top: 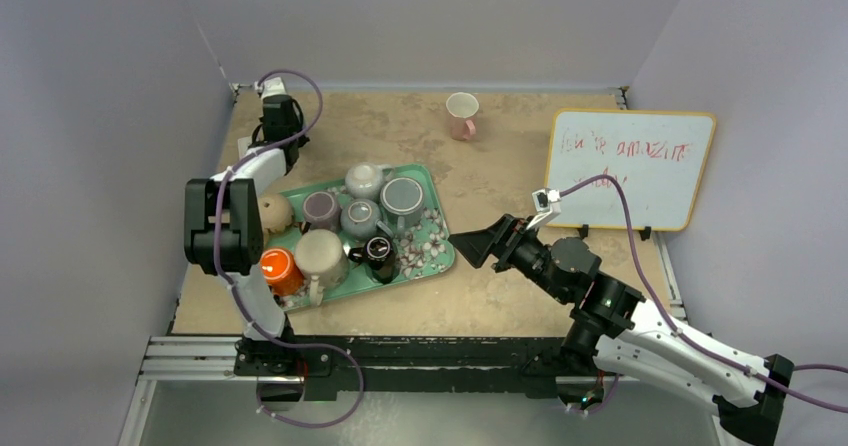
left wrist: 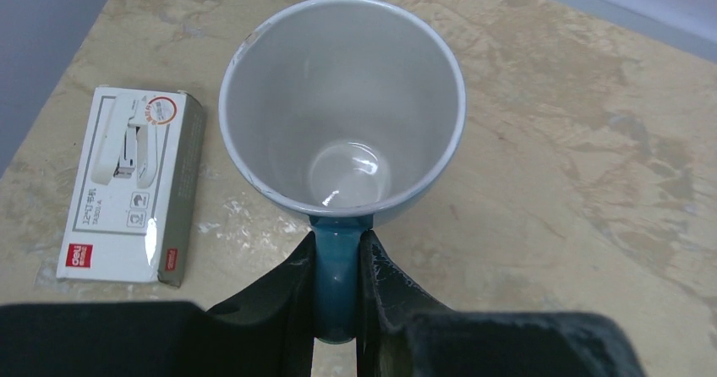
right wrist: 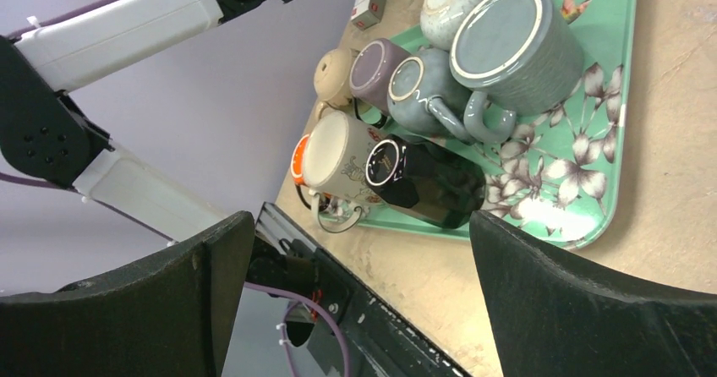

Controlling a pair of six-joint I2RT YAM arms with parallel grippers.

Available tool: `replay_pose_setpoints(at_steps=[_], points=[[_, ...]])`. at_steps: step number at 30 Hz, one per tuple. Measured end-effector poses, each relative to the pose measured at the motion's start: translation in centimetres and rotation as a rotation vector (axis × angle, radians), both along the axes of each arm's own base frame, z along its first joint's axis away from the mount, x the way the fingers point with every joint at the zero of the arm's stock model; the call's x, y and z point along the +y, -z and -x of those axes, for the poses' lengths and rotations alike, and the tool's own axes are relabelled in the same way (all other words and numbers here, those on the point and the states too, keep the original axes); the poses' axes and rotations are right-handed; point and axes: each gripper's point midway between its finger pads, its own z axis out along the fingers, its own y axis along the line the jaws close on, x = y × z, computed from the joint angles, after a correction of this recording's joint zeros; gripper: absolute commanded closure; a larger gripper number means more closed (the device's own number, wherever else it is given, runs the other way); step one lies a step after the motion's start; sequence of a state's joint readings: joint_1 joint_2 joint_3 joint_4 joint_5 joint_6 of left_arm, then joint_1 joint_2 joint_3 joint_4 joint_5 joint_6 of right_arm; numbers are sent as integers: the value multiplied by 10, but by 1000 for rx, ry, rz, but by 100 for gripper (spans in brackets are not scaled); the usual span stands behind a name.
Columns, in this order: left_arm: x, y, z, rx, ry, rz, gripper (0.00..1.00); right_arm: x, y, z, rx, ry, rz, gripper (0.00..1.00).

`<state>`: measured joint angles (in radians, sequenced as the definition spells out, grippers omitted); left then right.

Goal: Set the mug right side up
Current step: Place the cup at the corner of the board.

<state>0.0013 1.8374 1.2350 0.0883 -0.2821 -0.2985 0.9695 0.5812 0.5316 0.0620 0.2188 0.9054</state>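
At ten o'clock the left tool point(left wrist: 336, 254) pinches the teal mug point(left wrist: 342, 98) by its handle, mouth up. Next, I'd say: set down, release. Right tool point(right wrist: 359, 233) gapes empty.

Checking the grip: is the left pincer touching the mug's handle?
Touching. The left wrist view shows both fingers of the left pincer pressed against the sides of the handle of the blue mug, with no gap.
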Motion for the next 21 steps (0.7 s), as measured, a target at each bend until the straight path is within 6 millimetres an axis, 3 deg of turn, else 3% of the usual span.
replay_pose_setpoints(at_steps=[7,13,21], points=[[21,24,-14,32,-24,-23,99,-1,3,-3,-11,15,23,1],[22,29,-15,41,-29,-24,72,-2,5,-6,-13,25,38,1],[19,28,-15,52,-19,-10,55,-7,4,-7,-21,43,44,1]])
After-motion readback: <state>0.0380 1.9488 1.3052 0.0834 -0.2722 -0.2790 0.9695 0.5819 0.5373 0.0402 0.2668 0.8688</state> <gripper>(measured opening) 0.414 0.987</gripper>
